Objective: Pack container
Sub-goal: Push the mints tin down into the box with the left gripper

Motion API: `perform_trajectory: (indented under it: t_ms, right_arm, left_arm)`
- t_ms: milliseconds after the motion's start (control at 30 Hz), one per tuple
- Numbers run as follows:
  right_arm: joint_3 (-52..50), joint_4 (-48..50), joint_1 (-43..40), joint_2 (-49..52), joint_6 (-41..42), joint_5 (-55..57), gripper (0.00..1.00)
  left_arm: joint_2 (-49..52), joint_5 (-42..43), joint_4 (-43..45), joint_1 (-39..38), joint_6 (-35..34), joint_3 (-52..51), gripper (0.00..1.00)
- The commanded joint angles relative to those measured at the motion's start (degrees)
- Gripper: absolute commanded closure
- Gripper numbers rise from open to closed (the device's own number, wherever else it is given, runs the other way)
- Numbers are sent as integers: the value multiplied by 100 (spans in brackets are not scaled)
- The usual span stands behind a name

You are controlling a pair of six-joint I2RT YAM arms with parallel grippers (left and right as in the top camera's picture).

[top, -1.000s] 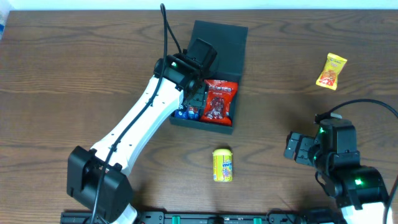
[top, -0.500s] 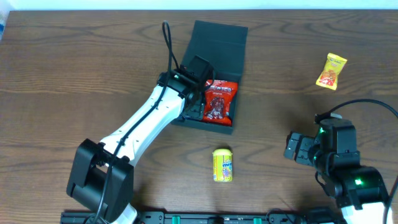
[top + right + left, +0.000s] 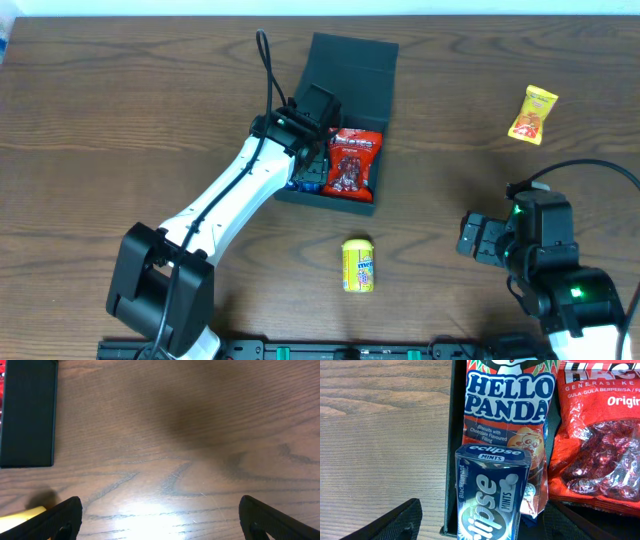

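Mints in a dark blue rectangular tin lie in the dark teal-black square container, mid-counter toward the far edge, squarely between the spread fingers of the left gripper, touching neither; the right gripper gapes open near the front-right corner.

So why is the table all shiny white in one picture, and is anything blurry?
Right wrist view: light bounces off the table near the bottom, and the wood grain looks soft; left wrist view: the mint box and biscuit packet are sharp, words readable; overhead view: even light, no glare.
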Motion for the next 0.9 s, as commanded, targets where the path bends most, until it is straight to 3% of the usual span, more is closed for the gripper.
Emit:
perform_trajectory:
  t_ms: [0,233,533,600,633,867]
  right_arm:
    - [9,-7,-42,-15,-66,24,1]
    - [9,-7,-42,-15,-66,22,1]
    - [9,-7,-42,-15,-66,24,1]
    - [9,-7,-42,-15,-66,24,1]
    - [9,-7,-42,-15,-66,24,1]
    - [9,-7,-42,-15,-66,24,1]
  left_arm:
    - [33,-57,7,57,-35,-63,20]
    - [33,-61,87,116,-72,-131,32]
    - [35,-57,385,157,-74,-352,33]
    - [35,-57,402,157,-76,-352,52]
    - [33,-57,413,157,-74,-352,57]
    - [33,-57,435,157,-142,-350,73]
